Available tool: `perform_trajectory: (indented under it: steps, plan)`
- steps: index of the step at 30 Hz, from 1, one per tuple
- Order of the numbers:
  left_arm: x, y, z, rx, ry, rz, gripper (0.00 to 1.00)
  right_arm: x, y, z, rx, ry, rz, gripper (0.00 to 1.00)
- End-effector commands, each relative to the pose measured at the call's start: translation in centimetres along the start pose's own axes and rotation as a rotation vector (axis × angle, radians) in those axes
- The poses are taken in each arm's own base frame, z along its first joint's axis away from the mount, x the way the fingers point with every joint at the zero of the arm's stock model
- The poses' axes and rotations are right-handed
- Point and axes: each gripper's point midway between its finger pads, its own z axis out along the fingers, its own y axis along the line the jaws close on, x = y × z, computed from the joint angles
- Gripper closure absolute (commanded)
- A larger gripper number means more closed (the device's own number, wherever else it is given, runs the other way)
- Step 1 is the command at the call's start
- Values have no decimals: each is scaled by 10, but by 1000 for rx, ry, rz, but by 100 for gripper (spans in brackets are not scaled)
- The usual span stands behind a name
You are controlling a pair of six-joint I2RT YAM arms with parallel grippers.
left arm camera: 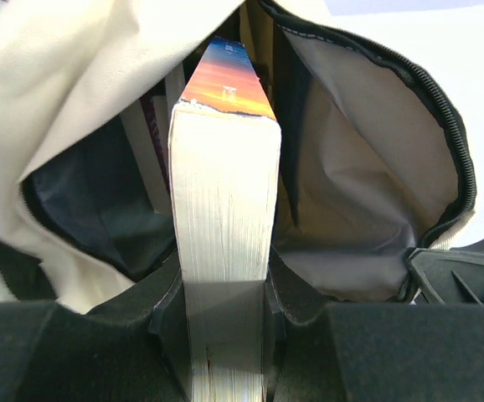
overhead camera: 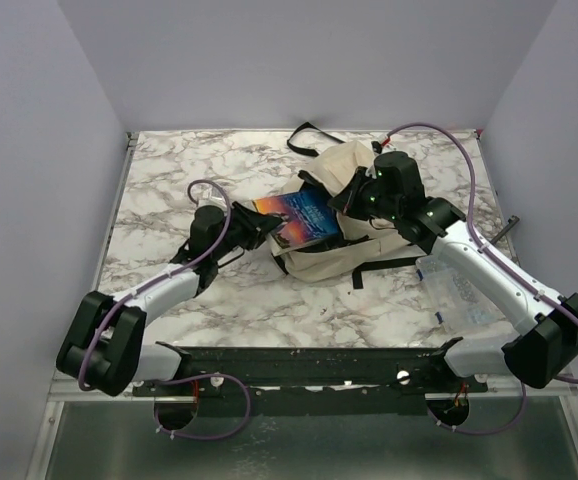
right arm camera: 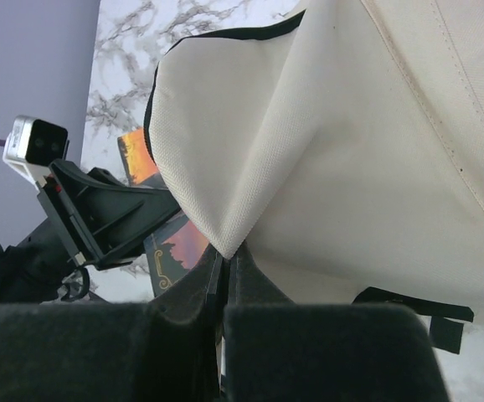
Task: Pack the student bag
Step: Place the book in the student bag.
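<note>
The cream-beige student bag (overhead camera: 341, 232) lies in the middle of the marble table, its mouth facing left. My left gripper (overhead camera: 259, 226) is shut on a thick book (overhead camera: 299, 219) with an orange and blue sunset cover. The book's far end sits in the bag's open mouth. In the left wrist view the book's page edge (left arm camera: 225, 243) runs between my jaws into the dark-lined opening (left arm camera: 91, 209), beside other books inside. My right gripper (overhead camera: 352, 196) is shut on a fold of the bag's fabric (right arm camera: 225, 176) and holds the flap up.
A clear plastic box (overhead camera: 461, 290) lies on the table under my right arm. Black straps (overhead camera: 309, 135) trail behind the bag and another (overhead camera: 384, 267) in front. The walls stand close at the back and sides.
</note>
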Motion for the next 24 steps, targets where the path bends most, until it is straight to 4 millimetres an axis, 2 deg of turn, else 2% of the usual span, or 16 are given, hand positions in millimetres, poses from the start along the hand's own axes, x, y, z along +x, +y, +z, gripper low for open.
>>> perform_trajectory:
  steps: [1,4,8,11,14,16,19,24]
  plan:
    - [11,-92,17,277,32,48,100,-14,32,-12,-135,-36,3,99]
    - [31,-108,45,299,60,38,100,-13,35,-11,-153,-24,11,99]
    - [45,-110,94,283,-37,-21,100,-8,31,-10,-147,-17,7,99]
    - [54,-98,131,238,-102,-74,100,-4,25,-10,-129,-6,10,100]
    - [63,-80,154,189,-124,-121,100,0,21,-11,-121,1,8,99]
    - [70,-78,159,179,-112,-129,87,0,17,-13,-108,-7,7,99]
    - [73,-72,155,135,-112,-42,58,1,12,-13,-95,-13,-3,99]
    - [84,-49,129,85,4,45,34,1,6,-15,-69,-16,-21,99]
